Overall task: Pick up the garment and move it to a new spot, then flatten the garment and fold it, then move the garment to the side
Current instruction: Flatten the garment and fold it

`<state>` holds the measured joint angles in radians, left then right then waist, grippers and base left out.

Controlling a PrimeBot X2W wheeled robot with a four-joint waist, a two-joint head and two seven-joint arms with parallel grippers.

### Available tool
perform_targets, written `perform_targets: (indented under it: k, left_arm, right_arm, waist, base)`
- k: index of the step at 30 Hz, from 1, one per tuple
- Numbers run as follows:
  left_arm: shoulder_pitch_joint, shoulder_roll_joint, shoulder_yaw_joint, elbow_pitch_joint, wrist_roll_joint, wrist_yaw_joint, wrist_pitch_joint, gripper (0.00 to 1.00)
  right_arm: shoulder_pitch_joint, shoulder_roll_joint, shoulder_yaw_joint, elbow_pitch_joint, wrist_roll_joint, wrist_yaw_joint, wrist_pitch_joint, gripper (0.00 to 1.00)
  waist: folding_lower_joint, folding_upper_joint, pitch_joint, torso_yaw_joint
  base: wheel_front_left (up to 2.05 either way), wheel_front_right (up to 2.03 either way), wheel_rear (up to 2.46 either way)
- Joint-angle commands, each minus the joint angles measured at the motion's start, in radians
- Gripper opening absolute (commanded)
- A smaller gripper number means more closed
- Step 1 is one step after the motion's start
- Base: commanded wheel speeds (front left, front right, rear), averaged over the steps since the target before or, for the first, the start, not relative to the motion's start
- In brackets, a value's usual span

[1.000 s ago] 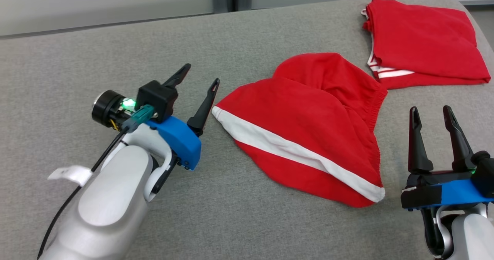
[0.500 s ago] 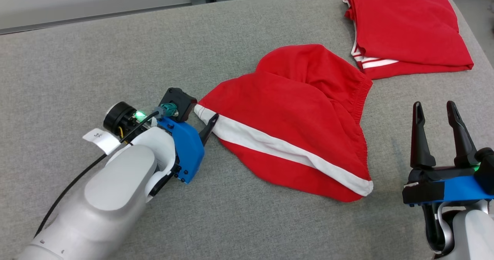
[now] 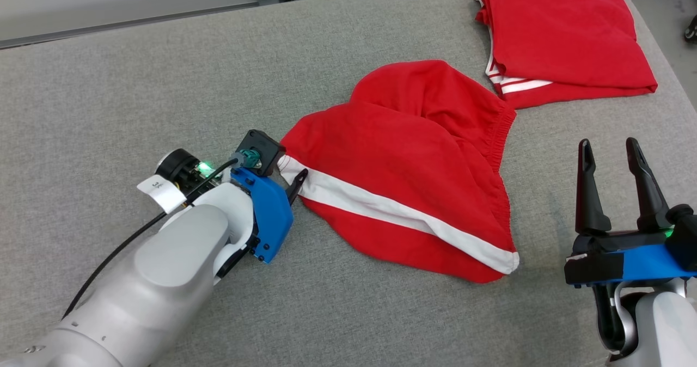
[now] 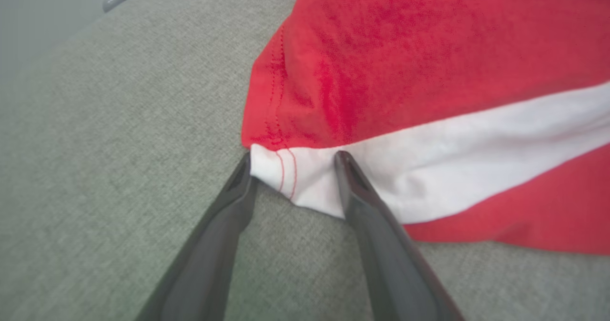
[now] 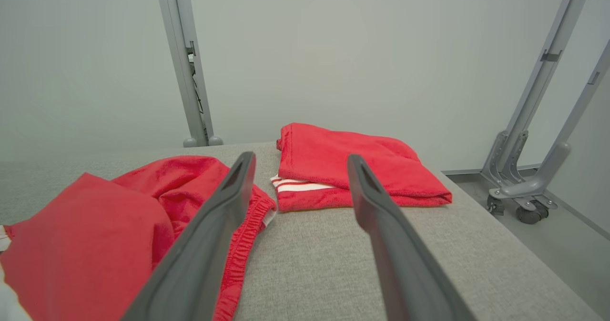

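Head view: the grey table carries crumpled red shorts at its middle, with a folded red garment at the far right corner. The right gripper hovers spread and empty by the near right edge. The left gripper stands spread astride the shorts' white-striped hem corner, nothing pinched. Closing so near the tip, it may catch one layer, slip off, or nip the table's cloth cover.

White forearms carry blue wrist brackets, black tapered fingers, a black cable, green light and white tag.
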<state>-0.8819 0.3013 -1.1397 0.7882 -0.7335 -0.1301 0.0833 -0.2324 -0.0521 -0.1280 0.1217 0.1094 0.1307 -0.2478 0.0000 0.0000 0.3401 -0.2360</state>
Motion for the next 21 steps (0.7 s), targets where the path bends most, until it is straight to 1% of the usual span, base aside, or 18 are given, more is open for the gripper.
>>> perform_targets:
  k: [1,7,12,16,21]
  left_arm:
    - [-0.008,-0.009,-0.021,0.021,-0.013,-0.001,-0.018,0.0]
    - [-0.025,-0.027,-0.038,0.062,-0.043,0.0,-0.112,0.0]
    - [0.019,-0.036,-0.013,0.09,-0.066,0.006,-0.219,0.0]
    - [0.074,-0.03,0.007,0.083,-0.081,0.03,-0.288,0.0]
    - [0.172,0.007,0.037,0.027,-0.094,0.08,-0.334,0.0]
  right_arm:
    - [-0.006,0.001,-0.004,0.002,0.002,0.0,-0.002,1.0]
    - [0.017,0.0,-0.02,0.003,-0.004,0.0,0.0,1.0]
    - [0.038,-0.007,-0.022,0.008,-0.004,0.0,0.007,1.0]
    - [0.06,-0.012,-0.025,0.014,-0.004,0.0,0.018,1.0]
    - [0.079,-0.02,-0.019,0.013,0.0,0.0,0.031,1.0]
  waist:
    - [0.0,0.0,-0.003,0.001]
    - [0.0,0.0,-0.033,0.037]
    - [0.0,0.0,-0.077,0.096]
    - [0.0,0.0,-0.118,0.152]
    - [0.0,0.0,-0.158,0.22]
  base:
    - [0.0,0.0,0.0]
    - [0.0,0.0,0.0]
    - [0.0,0.0,0.0]
    - [0.0,0.0,0.0]
    - [0.0,0.0,0.0]
